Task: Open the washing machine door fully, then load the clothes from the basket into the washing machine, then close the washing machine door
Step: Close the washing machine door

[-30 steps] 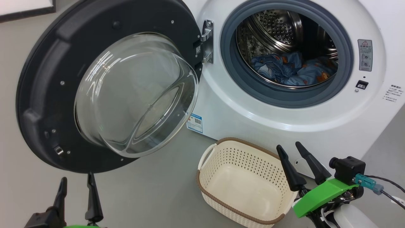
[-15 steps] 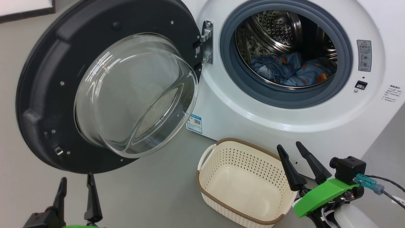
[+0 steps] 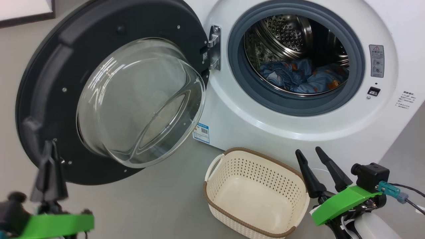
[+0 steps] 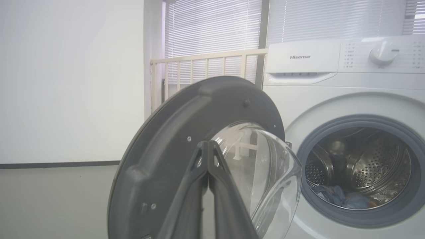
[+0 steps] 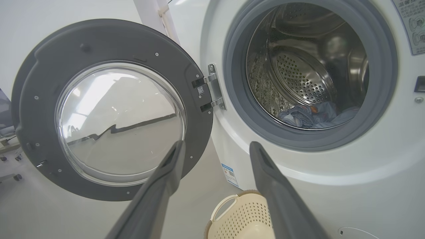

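Two steps look done in the head view: clothes [image 3: 303, 79] lie inside the washer [image 3: 265, 126], the basket [image 3: 252, 153] sits empty beside it, and the door [image 3: 43, 83] hangs wide. Left wrist view: left gripper [image 4: 207, 143] pinched together on nothing, aimed at the door, likely to push it closed. Right wrist view: right gripper [image 5: 215, 147] spread and empty, standing by.

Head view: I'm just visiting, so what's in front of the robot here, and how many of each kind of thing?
washing machine: 1
washing machine door, swung open: 1
basket, empty: 1
heap of clothes, in the drum: 1
grippers: 2 (left gripper shut, right gripper open)
Total: 6
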You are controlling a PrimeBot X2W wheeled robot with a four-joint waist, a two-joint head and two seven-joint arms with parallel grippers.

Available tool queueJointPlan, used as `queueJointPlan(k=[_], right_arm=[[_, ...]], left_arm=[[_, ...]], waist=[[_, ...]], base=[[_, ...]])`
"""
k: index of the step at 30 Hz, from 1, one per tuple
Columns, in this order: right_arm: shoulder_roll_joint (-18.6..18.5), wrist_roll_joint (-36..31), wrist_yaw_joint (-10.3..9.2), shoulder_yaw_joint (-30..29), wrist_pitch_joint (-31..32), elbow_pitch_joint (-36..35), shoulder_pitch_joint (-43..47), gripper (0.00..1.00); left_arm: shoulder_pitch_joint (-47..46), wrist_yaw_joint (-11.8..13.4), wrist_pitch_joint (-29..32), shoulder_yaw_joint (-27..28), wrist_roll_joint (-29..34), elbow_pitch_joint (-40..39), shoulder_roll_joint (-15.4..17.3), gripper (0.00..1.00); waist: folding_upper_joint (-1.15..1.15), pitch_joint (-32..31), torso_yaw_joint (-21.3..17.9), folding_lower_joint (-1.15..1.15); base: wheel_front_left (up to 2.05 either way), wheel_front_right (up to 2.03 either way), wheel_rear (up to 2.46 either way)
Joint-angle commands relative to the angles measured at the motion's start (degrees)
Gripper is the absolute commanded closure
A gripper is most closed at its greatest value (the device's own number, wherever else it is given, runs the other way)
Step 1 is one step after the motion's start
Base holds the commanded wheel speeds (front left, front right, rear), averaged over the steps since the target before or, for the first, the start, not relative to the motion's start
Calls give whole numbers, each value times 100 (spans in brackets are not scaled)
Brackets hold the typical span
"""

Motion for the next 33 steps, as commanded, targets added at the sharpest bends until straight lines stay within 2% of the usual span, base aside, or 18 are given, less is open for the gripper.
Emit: queueJointPlan(k=[1,8,14,19,23,25,26,33], right_arm=[[-63,58,32,36,-46,-126,-53,0],[-55,20,32,-85,-46,-167,110,0],[-91,-6,32,-73,-46,-179,152,0],[-145,-2,32,-22,-46,-179,125,0],[-201,0,32,0,-46,-171,106,0],[-228,4,32,20,-46,-166,99,0],[-228,4,32,20,-46,-166,99,0],[-334,24,32,67,-46,-153,61,0]], left_arm=[[-412,-34,-25,268,-16,-276,196,100],[-1108,-225,356,725,-633,-687,493,100],[-1722,-406,694,1440,-1728,-276,637,100],[-2281,-512,1095,2340,-3158,748,647,100],[-2619,-603,1360,2974,-3973,1777,838,100],[-2753,-639,1464,3240,-4276,2293,958,100],[-2753,-639,1464,3240,-4276,2293,958,100],[-3027,-772,1900,3711,-4887,3820,1361,100]], waist=[[0,-20,-17,0],[0,-132,-138,0],[0,-117,-371,0],[0,-85,-578,0],[0,-60,-752,0],[0,-49,-839,0],[0,-49,-839,0],[0,14,-1124,0]], base=[[0,0,0],[0,0,0],[0,0,0],[0,0,0],[0,0,0],[0,0,0],[0,0,0],[0,0,0]])
